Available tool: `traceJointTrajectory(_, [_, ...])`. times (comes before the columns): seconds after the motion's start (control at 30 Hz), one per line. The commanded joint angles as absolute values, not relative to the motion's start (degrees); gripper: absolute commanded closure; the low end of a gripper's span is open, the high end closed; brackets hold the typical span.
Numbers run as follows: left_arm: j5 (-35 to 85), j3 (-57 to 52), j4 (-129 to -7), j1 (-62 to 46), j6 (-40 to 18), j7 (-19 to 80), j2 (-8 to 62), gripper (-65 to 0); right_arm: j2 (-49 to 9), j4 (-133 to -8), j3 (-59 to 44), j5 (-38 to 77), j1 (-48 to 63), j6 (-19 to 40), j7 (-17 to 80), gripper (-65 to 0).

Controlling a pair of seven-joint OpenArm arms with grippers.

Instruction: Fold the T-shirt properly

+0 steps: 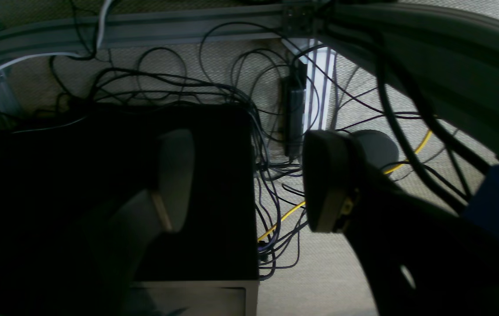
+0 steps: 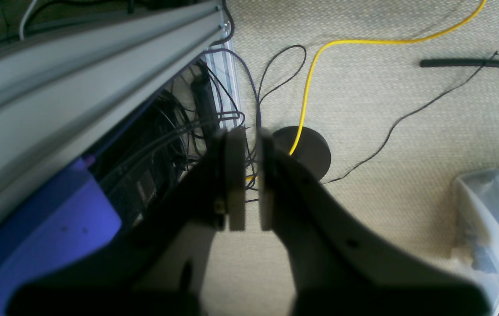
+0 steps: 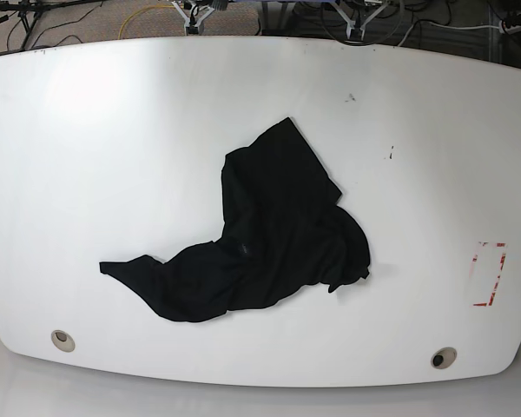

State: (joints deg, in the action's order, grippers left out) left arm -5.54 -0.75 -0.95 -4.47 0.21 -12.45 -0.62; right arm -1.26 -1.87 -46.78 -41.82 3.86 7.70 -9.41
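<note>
A: We log the T-shirt (image 3: pixel 269 234) as a crumpled black heap near the middle of the white table (image 3: pixel 113 130) in the base view. One lobe runs toward 12 o'clock, a long tongue trails toward 8 o'clock, and a small tip sticks out at 4 o'clock. We cannot make out collar, sleeves or lettering; the folds merge into flat black.

B: Agreed. Both grippers' tips show at the top edge of that view. At 3 o'clock on the table edge we note a red-outlined marking (image 3: pixel 489 274), too small to read.

A: Left wrist view: the left gripper (image 1: pixel 249 180) has its fingers set wide apart with nothing between them. It hangs over floor cables (image 1: pixel 271 175) and a dark box (image 1: pixel 214 184) whose surface is too dim to identify.

B: Right wrist view: the right gripper (image 2: pixel 249 180) has its pads drawn nearly together, only a thin slit left, nothing clamped. Beyond it lies carpet with a yellow cable (image 2: pixel 310 79) running to a dark round disc (image 2: pixel 308 151). At 4 o'clock a clear plastic bin (image 2: pixel 490 219) is cut off by the frame.
</note>
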Motion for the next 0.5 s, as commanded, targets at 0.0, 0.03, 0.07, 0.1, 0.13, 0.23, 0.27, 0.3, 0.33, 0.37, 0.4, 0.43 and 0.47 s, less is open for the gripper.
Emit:
traceJointTrajectory(0.0, [-5.7,-0.4,-0.3,-4.3,0.6,-13.2,-0.1,-35.7,-1.2,-1.5,-46.3,-41.5,4.9,8.3,-9.5,-4.8])
traceJointTrajectory(0.03, [-5.8,-0.3,-0.4,-4.2,0.6,-13.1,0.0,-35.7,-1.2,-1.5,-46.3,-41.5,4.9,8.3,-9.4,-4.7])
traceJointTrajectory(0.07, [-5.8,-0.2,-0.4,-4.1,0.6,-13.1,0.0,-35.7,-1.2,-1.5,-46.4,-41.5,4.9,8.3,-9.4,-4.6])
traceJointTrajectory(0.1, [-5.8,-0.2,-0.4,-4.2,0.6,-13.1,0.0,-35.7,-1.2,-1.5,-46.4,-41.5,4.8,8.2,-9.5,-4.6])
traceJointTrajectory(0.13, [-5.7,-0.3,-0.3,-4.2,0.7,-13.2,-0.1,-35.8,-1.2,-1.4,-46.3,-41.5,4.7,8.2,-9.5,-4.7])
traceJointTrajectory(0.23, [-5.8,-0.3,-0.4,-4.3,0.6,-13.3,0.0,-35.7,-1.2,-1.6,-46.3,-41.5,4.9,8.2,-9.4,-4.7])
traceJointTrajectory(0.27, [-5.9,-0.2,-0.5,-4.3,0.6,-13.3,0.0,-35.8,-1.2,-1.7,-46.2,-41.5,4.9,8.2,-9.3,-4.7])
traceJointTrajectory(0.3, [-5.6,-0.3,-0.4,-4.3,0.6,-13.4,-0.1,-35.8,-1.2,-1.6,-46.4,-41.6,4.9,8.3,-9.4,-4.6])
traceJointTrajectory(0.33, [-5.4,-0.3,-0.2,-4.3,0.6,-13.5,-0.2,-35.8,-1.2,-1.5,-46.5,-41.6,4.8,8.4,-9.5,-4.6])
traceJointTrajectory(0.37, [-5.3,-0.3,-0.2,-4.3,0.6,-13.5,-0.2,-35.7,-1.2,-1.4,-46.5,-41.7,4.8,8.4,-9.4,-4.6])
traceJointTrajectory(0.4, [-5.3,-0.4,-0.2,-4.4,0.6,-13.4,-0.2,-35.7,-1.2,-1.4,-46.5,-41.7,4.8,8.4,-9.4,-4.6])
traceJointTrajectory(0.43, [-5.3,-0.3,-0.3,-4.4,0.6,-13.4,-0.2,-35.7,-1.2,-1.5,-46.5,-41.7,4.8,8.5,-9.3,-4.6])
traceJointTrajectory(0.47, [-5.3,-0.3,-0.3,-4.4,0.7,-13.4,-0.2,-35.7,-1.2,-1.5,-46.5,-41.7,4.8,8.5,-9.3,-4.6])
